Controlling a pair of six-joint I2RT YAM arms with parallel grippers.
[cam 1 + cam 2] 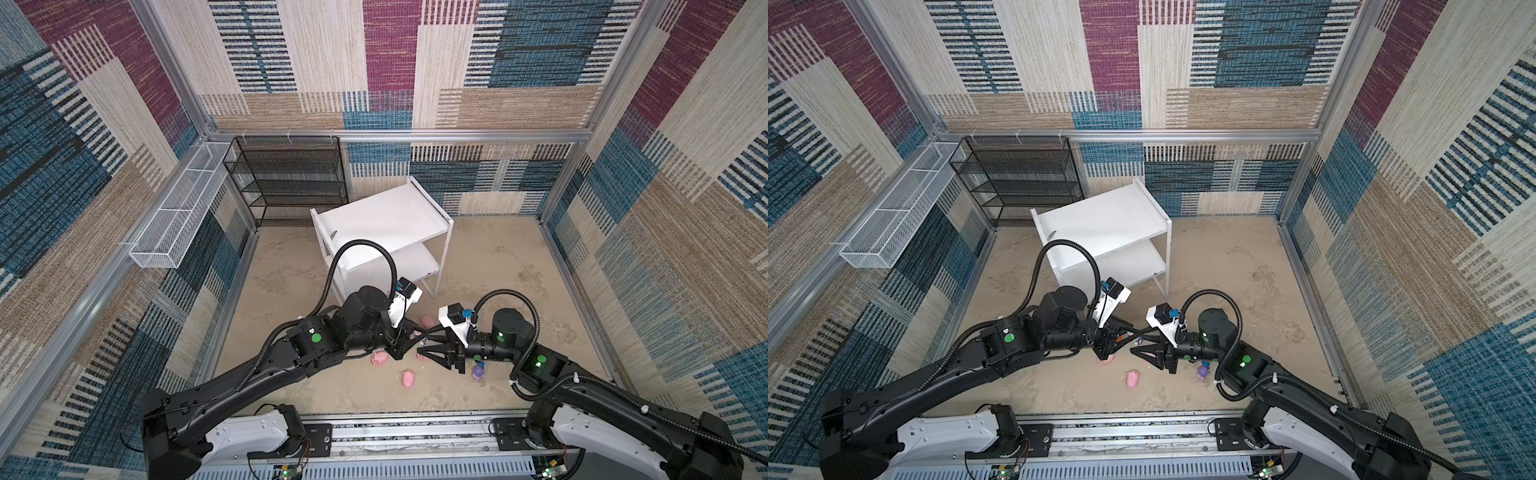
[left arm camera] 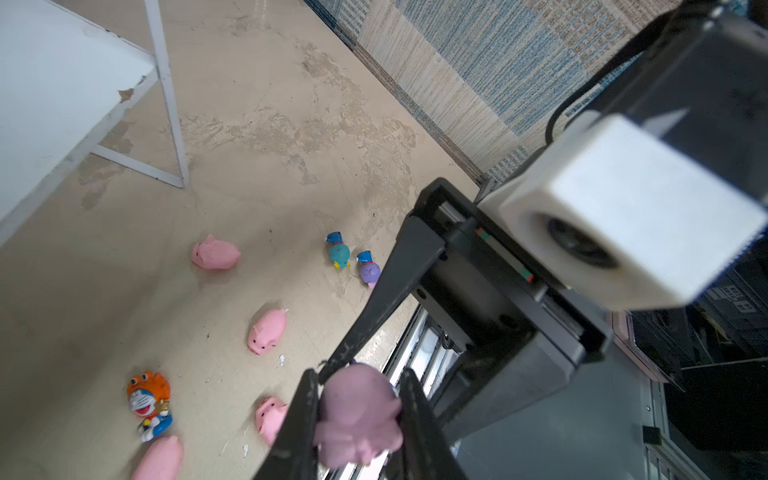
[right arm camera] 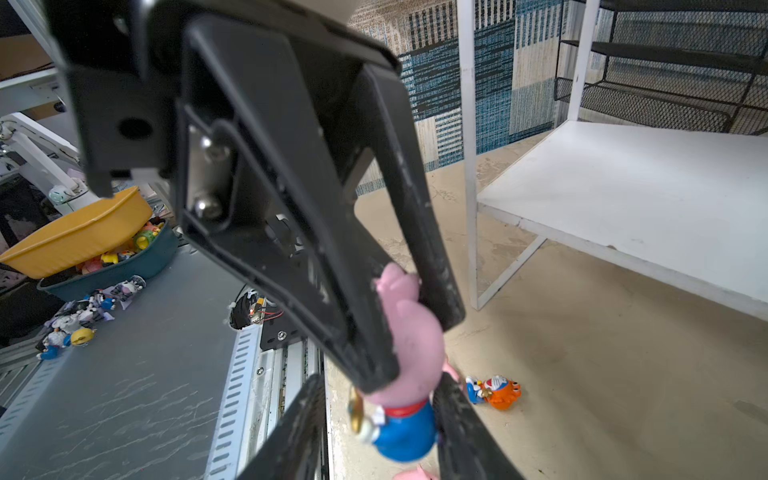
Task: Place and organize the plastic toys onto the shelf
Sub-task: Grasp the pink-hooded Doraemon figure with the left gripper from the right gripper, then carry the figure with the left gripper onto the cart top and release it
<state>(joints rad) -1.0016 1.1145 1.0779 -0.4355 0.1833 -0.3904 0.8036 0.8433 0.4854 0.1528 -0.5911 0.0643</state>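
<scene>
On the beige desk (image 1: 291,270) the shelf (image 1: 386,216) is standing bare; left tool (image 2: 360,386) is gripping the pink-hooded figurine (image 2: 357,415), right tool (image 3: 380,386) gaping open.

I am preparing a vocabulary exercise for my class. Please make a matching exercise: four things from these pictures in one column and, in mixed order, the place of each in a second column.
Things:
1. pink-hooded figurine
2. orange-hooded figurine
3. teal-hooded figurine
4. black wire-mesh rack

Places:
A. on the floor, right beside the purple-hooded figurine
B. against the back wall
C. clamped in the left gripper, off the floor
D. lying on the floor, right beside a pink toy

Pairs: 1-C, 2-D, 3-A, 4-B.
</scene>
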